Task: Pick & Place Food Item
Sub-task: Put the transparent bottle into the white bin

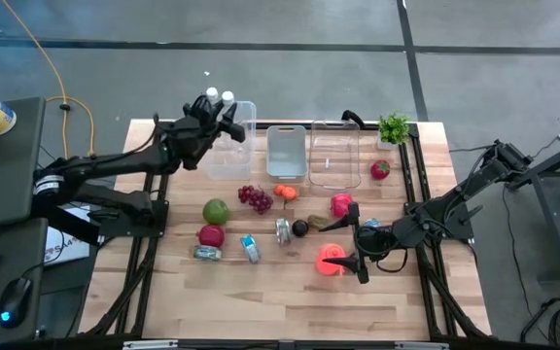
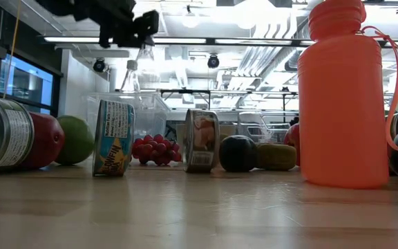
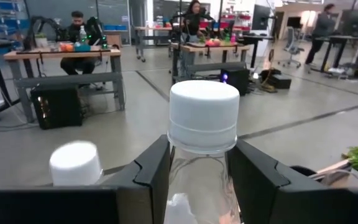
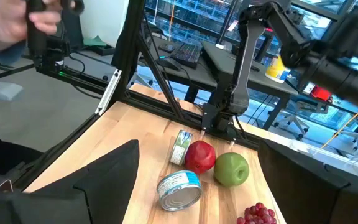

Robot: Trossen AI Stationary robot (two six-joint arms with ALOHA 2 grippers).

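We see the left claw (image 3: 197,180) clamped on the neck of a clear plastic bottle (image 3: 202,124), its two dark angular fingers (image 3: 154,171) pressing either side just below the smooth white screw cap. A second white-capped bottle (image 3: 74,163) stands just beside it. In the high view this claw (image 1: 220,119) hangs at about eleven o'clock over the pale wooden plank surface (image 1: 290,301), above a clear rectangular tub (image 1: 236,141); a grey-blue tub and another clear tub (image 1: 287,151) sit in a row toward one o'clock, with a leafy green plant (image 1: 393,126) beyond them.

The right claw (image 1: 356,248) rests at about four o'clock, its fingers spread wide and holding nothing, next to a glossy orange bottle (image 1: 332,260) with a loop strap.

Across the middle of the surface lie the food items: a bunch of red grapes (image 1: 256,198), a round green apple (image 1: 216,210), a shiny red apple (image 1: 211,234), three metal cans (image 1: 207,253) with paper labels, a dark round fruit (image 1: 300,228), and a small orange piece (image 1: 285,192). A red strawberry-like piece (image 1: 380,169) lies at two o'clock.
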